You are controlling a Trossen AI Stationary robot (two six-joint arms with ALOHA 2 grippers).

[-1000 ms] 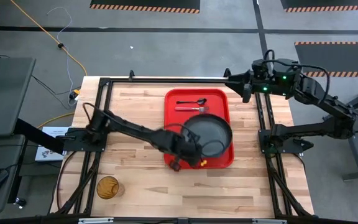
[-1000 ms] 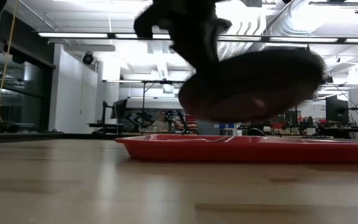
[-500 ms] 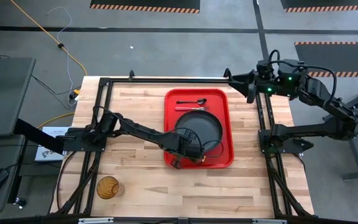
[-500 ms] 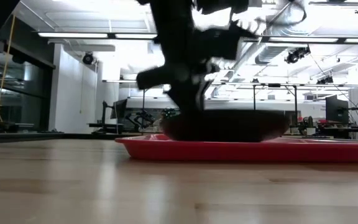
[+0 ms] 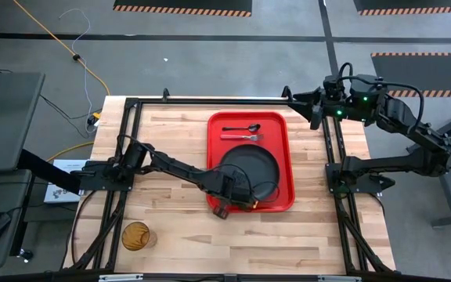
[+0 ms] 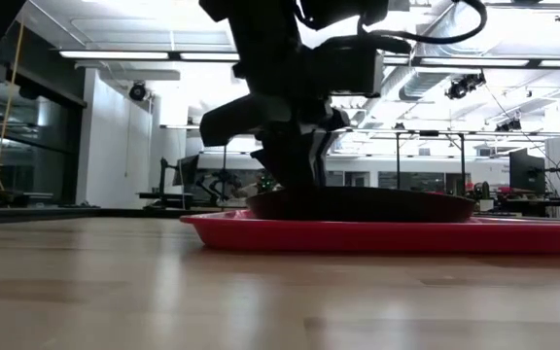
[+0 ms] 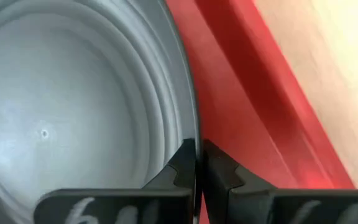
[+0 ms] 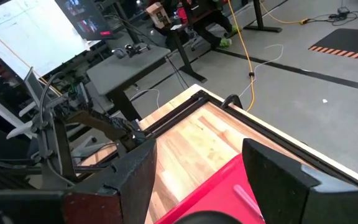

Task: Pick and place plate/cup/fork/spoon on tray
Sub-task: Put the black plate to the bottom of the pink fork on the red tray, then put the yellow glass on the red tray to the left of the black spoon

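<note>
The dark plate (image 5: pixel 250 166) lies in the near half of the red tray (image 5: pixel 280 125); it also shows in the low view (image 6: pixel 377 204). My left gripper (image 5: pixel 238 190) is shut on the plate's near-left rim. The red-handled fork (image 5: pixel 241 136) and the dark spoon (image 5: pixel 242 128) lie in the tray's far part. The amber cup (image 5: pixel 136 235) stands on the table near its near-left corner. My right gripper (image 8: pixel 197 186) is open and empty, raised beyond the tray's far right corner (image 5: pixel 313 111). My left gripper pinches the plate's rim (image 7: pixel 193 134) on its near-left side, one finger (image 7: pixel 180 167) inside the rim and one (image 7: pixel 221 169) outside. The fingers come from above, slanting from the table's left. The plate sits level on the tray floor.
The tray's raised rim (image 7: pixel 272 124) runs right beside the held plate edge. A black frame (image 5: pixel 210 100) borders the wooden table (image 5: pixel 171 133). The table's left half holds only the cup.
My left gripper has gone down with the plate. One second ago the plate hung tilted above the tray; now it lies level in the tray, shifted a little toward the table's left. The gripper stays shut on the rim.
</note>
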